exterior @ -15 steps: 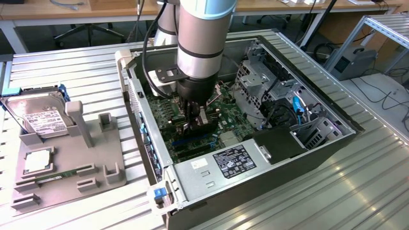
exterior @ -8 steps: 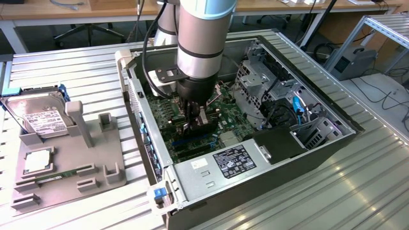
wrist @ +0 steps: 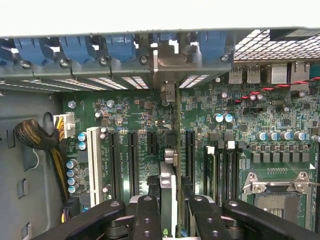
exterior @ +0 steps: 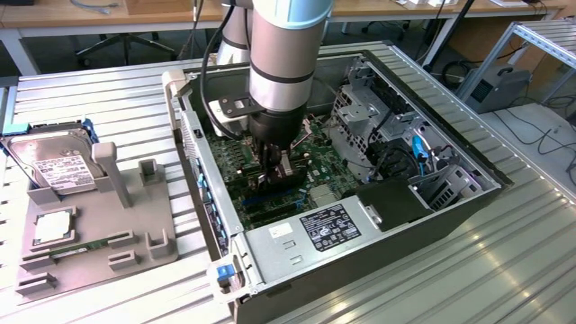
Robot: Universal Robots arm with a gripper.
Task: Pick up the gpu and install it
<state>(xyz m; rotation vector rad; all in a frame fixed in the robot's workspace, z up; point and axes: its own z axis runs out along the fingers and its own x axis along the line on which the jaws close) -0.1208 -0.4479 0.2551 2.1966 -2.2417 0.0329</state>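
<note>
The gpu [wrist: 170, 172] is a thin dark card seen edge-on, standing upright among the black expansion slots [wrist: 132, 160] of the green motherboard [wrist: 280, 115]. Its silvery bracket [wrist: 167, 62] reaches the row of blue-latched rear openings. My gripper [wrist: 172, 202] is shut on the card, one black finger [wrist: 146, 215] on each face. In the exterior view the gripper [exterior: 280, 177] reaches straight down into the open computer case [exterior: 193, 135] with the gpu [exterior: 286, 165] between its fingers, low over the board. Whether the card's edge sits in a slot is hidden.
A drive cage [exterior: 360, 115] and cables fill the case's far side; the power supply [exterior: 328, 226] lies at its near end. A braided cable bundle [wrist: 40, 140] runs beside the slots. Outside, a grey fixture [exterior: 108, 223] holds a hard drive [exterior: 54, 165] and a memory stick [exterior: 85, 246].
</note>
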